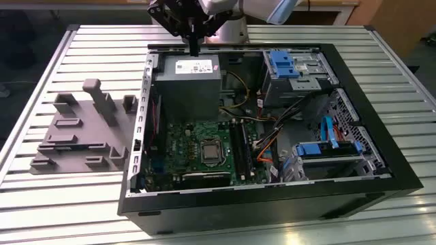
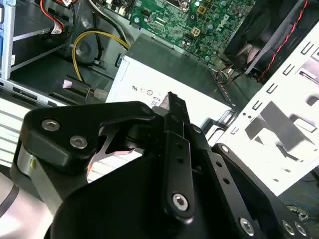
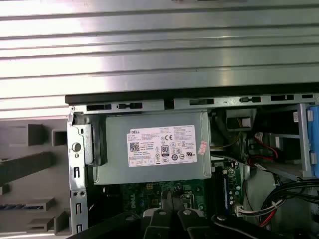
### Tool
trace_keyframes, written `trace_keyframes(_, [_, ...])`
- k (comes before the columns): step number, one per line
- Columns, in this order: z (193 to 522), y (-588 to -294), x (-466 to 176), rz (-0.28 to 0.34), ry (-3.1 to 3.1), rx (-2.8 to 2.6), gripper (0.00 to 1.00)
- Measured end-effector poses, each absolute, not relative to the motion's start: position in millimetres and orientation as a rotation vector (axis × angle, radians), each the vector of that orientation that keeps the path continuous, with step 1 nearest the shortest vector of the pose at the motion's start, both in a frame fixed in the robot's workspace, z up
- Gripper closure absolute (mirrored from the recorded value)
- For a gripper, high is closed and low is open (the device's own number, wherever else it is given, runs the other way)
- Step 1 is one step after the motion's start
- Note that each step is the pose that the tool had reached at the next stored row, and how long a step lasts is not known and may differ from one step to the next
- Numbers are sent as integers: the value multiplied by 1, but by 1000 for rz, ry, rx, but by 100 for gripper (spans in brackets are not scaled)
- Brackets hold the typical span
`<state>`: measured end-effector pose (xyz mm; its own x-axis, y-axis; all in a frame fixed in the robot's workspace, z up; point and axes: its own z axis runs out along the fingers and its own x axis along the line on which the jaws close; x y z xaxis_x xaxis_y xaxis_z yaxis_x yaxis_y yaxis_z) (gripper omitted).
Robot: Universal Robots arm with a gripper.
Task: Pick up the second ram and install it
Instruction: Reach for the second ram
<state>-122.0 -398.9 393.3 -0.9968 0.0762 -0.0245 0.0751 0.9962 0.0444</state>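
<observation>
My gripper (image 1: 194, 51) hangs over the far rim of the open computer case (image 1: 381, 153), above the grey power supply (image 1: 185, 81). In both wrist views its fingers (image 2: 174, 144) lie pressed together, shut, with nothing showing between them; the gripper (image 3: 172, 199) points almost straight down. A thin dark strip with a blue tint, seemingly the second ram (image 3: 25, 205), sits on edge in a slot of the grey fixture block (image 1: 75, 138), well to the exterior view's left of the gripper. The long black memory slots (image 1: 240, 148) lie beside the processor socket.
The case lies on a slatted aluminium table (image 1: 81, 204). Blue drive cages (image 1: 283, 64) and bundled cables (image 1: 272, 138) fill the case's side at the exterior view's right. Yellow wires (image 2: 99, 37) run beside the power supply. The fixture has upright posts (image 1: 102, 99).
</observation>
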Motion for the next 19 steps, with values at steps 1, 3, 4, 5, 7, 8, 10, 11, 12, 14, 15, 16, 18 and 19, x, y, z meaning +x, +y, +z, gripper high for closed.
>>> trace_keyframes(1, [393,-399,-122,68,3112,118,89])
trace_keyframes(3, [393,-399,-122,68,3112,118,89])
trace_keyframes(4, [393,-399,-122,68,3113,118,89])
trace_keyframes(5, [393,-399,-122,68,3112,118,89])
trace_keyframes(7, [393,-399,-123,67,3113,118,89])
trace_keyframes(8, [393,-399,-123,68,3112,118,89])
trace_keyframes(10, [393,-399,-123,68,3112,118,89])
trace_keyframes(11, [393,-399,-124,68,3112,118,89])
trace_keyframes(12, [393,-399,-125,68,3112,118,89])
trace_keyframes(14, [393,-399,-126,68,3113,118,89])
trace_keyframes(15, [393,-399,-127,68,3112,118,89])
trace_keyframes(16, [393,-399,-128,68,3112,118,89])
trace_keyframes(18, [393,-399,-130,68,3112,118,89])
trace_keyframes(19, [393,-399,-131,68,3112,118,89])
